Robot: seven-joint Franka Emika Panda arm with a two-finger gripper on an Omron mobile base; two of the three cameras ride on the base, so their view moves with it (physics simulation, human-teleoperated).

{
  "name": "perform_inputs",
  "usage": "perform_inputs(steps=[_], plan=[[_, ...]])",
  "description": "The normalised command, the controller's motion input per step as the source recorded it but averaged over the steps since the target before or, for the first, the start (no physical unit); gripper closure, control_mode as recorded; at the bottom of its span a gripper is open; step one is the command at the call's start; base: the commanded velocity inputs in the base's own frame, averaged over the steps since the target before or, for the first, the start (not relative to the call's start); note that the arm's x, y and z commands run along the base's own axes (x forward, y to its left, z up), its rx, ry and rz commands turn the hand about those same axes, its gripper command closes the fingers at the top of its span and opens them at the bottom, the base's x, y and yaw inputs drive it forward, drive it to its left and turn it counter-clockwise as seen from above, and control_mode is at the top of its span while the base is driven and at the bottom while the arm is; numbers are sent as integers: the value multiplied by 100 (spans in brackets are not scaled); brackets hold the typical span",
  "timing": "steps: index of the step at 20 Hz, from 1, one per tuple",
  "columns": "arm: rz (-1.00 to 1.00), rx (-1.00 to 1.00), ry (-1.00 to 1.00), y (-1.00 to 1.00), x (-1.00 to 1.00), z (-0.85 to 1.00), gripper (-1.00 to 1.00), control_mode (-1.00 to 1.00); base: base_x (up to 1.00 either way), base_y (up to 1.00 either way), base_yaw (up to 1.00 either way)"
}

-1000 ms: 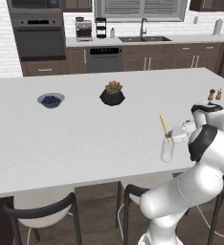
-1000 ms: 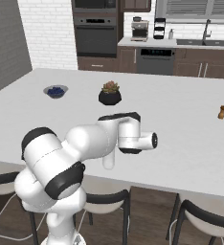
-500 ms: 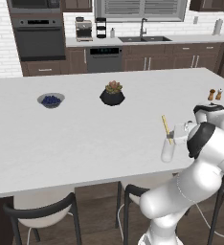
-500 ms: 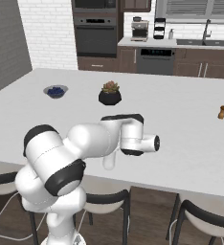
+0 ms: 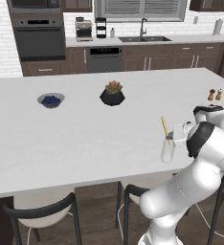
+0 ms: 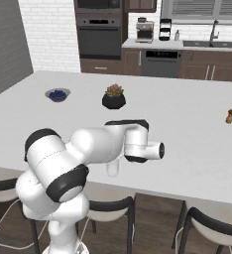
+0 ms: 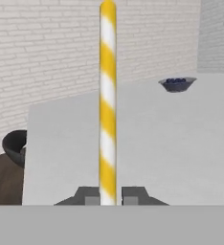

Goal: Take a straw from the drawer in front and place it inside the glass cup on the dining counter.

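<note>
White dining counter (image 5: pixel 85 143) carries the glass cup (image 5: pixel 167 152) at its near edge, well apart from the succulent pot (image 5: pixel 112 94). From the left base, the straw (image 5: pixel 165 130) leans out of the cup. Seen from the hand, the gripper (image 7: pixel 108 196) is slightly open around it; a blueberry bowl (image 7: pixel 176 84) lies beyond. From the right, the arm (image 6: pixel 118 146) covers most of the cup.

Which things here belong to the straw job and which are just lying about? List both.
Job:
straw, loose in the slightly open gripper
glass cup, the straw's lower end in it
dining counter

Lying about:
bowl of blueberries
potted succulent
salt and pepper shakers
stools
</note>
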Motion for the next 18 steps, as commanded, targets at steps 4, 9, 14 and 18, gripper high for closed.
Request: perform_inputs(steps=[4, 9, 14, 18], plan=[[2, 0, -4, 1, -13, -20, 100, -100, 0, 0, 0], [0, 0, -2, 0, -9, -23, -100, -100, 0, 0, 0], [0, 0, -7, 0, -15, -5, -100, -100, 0, 0, 0], [0, 0, -6, 0, -20, 0, -100, -100, 0, 0, 0]])
